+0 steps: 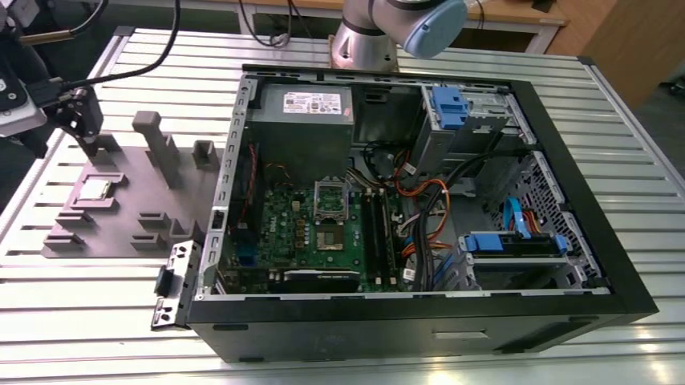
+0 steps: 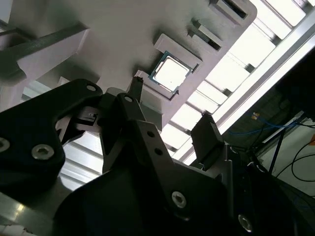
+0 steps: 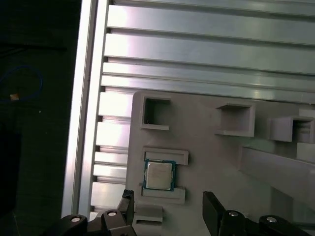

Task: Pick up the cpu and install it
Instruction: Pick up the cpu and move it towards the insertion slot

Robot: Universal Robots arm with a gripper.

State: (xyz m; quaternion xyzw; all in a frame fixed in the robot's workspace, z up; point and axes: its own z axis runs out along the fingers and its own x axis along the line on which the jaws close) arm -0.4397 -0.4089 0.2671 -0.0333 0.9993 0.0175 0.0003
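Observation:
The cpu is a small square chip with a silvery top, lying flat in a shallow holder on the grey fixture plate at the exterior view's left. My gripper hangs above the plate, a little beyond the chip and apart from it. In the second wrist view the cpu lies past the open gripper, whose dark fingers hold nothing. The first wrist view shows the cpu just off the gripper. The green motherboard with its socket lies inside the open computer case.
The black computer case takes up the middle and right of the slatted aluminium table. Grey posts and blocks rise from the fixture plate near the chip. Cables, a power supply and blue drive brackets crowd the case.

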